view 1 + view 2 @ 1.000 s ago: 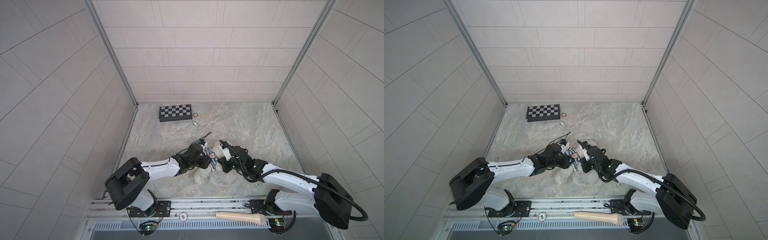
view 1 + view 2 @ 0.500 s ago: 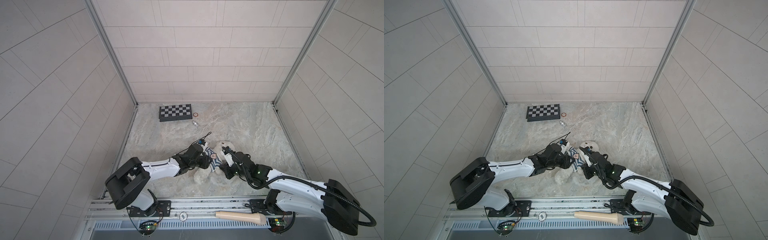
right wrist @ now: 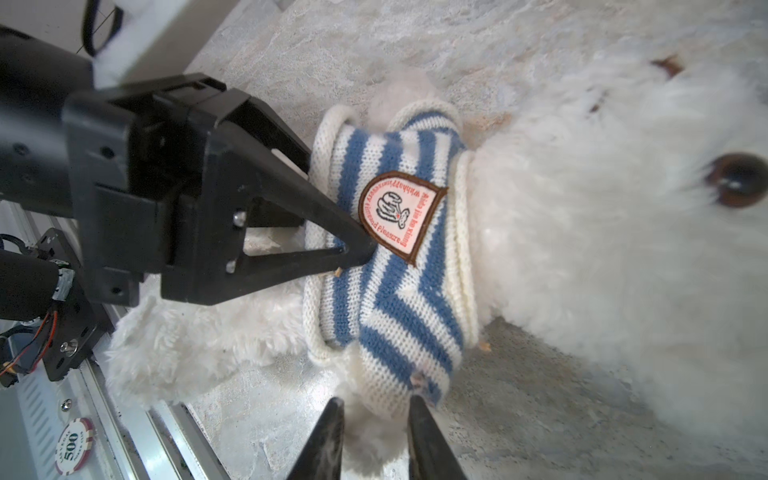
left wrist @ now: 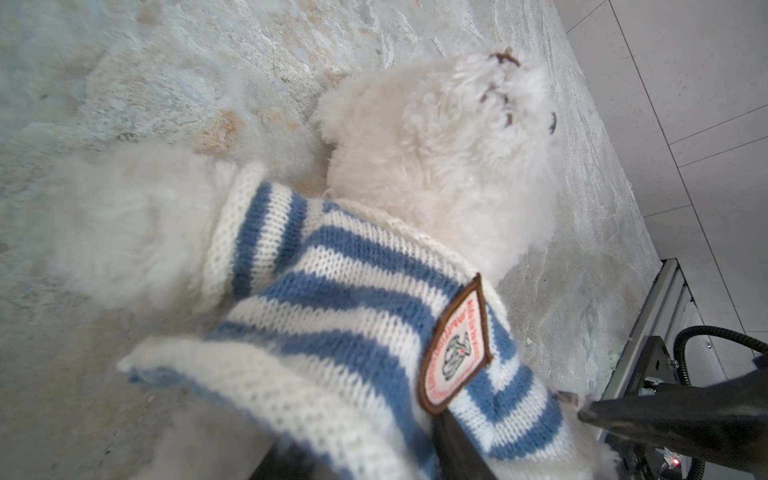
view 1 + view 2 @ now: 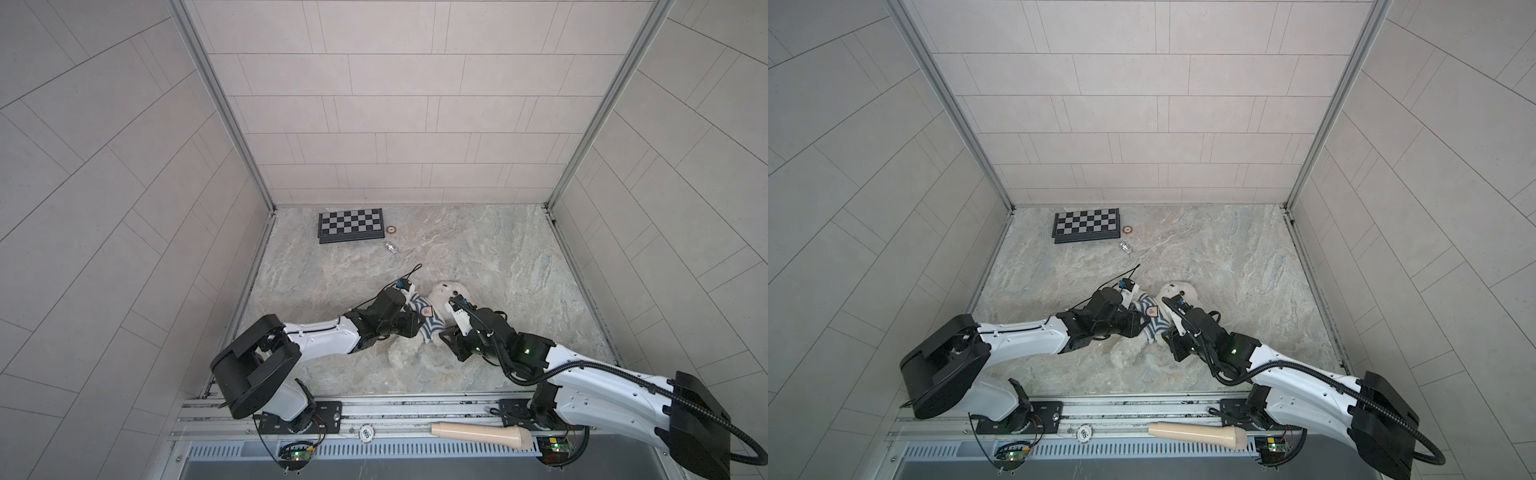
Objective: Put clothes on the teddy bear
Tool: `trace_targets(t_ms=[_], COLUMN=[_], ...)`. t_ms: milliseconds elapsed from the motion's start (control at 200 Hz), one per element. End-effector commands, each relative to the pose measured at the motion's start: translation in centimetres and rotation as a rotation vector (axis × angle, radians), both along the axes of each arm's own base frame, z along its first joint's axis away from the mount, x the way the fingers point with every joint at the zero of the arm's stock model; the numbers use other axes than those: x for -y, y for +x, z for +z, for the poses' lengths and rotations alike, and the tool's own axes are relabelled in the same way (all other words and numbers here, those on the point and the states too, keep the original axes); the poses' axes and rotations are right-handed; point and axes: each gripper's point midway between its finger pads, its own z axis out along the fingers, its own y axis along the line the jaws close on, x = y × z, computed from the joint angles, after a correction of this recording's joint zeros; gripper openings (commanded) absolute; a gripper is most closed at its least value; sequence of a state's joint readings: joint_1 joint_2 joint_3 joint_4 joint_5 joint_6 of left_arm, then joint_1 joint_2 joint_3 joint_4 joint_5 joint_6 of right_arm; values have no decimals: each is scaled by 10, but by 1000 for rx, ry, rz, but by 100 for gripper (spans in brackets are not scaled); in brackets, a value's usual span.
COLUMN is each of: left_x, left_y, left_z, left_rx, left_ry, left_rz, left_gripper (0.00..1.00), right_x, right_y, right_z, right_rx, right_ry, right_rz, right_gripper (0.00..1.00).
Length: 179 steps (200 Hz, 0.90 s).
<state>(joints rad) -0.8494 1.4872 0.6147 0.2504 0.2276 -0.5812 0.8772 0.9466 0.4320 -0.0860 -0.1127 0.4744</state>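
Your left gripper (image 5: 419, 323) comes in from 9 o'clock in both top views and bites the sweater (image 5: 430, 318) on the bear (image 5: 449, 291). The bear lies near the middle of the table (image 5: 498, 257), head toward 1 o'clock and legs toward 7. The right gripper (image 5: 448, 332) noses in from 4 o'clock, and the chessboard (image 5: 351, 224) sits well apart at 11. On the left wrist view the striped knit drapes over a dark finger (image 4: 457, 451), its hem bunched up. On the right wrist view the left jaws stand partway shut with hem pinched between them just beside the patch (image 3: 399, 216). The right jaws are narrowly parted and hold nothing, with paw fur loose between them. Both paws look through their sleeves, so I judge you are at the pull-down: draw the hem toward the legs with the left, then take the far hem with the right.
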Motion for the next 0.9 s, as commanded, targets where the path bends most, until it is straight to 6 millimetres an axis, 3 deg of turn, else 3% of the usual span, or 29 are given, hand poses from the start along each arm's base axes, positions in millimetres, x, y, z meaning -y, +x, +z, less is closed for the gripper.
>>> trace_targets(t_ms=[0,220,576,891], left_x=[-7,-6,-5,-4], left_y=[-14,-17,-16,-16], left_z=[-25,-24,-23,-23], left_rx=[-66,-67,-65,-66], left_ry=[51,51,46,42], left_rz=[-11,-15,-18,-20], left_gripper=[44,44,44,44], right_x=[0,-12,-2,-1], right_y=[8,11,-6,-11], right_z=[10,2,-15,4], right_rx=[43,24,-57,-32], right_ry=[-19,-19,-28,27], right_rz=[-14,10,13,23], right_gripper=[30,25,20,20])
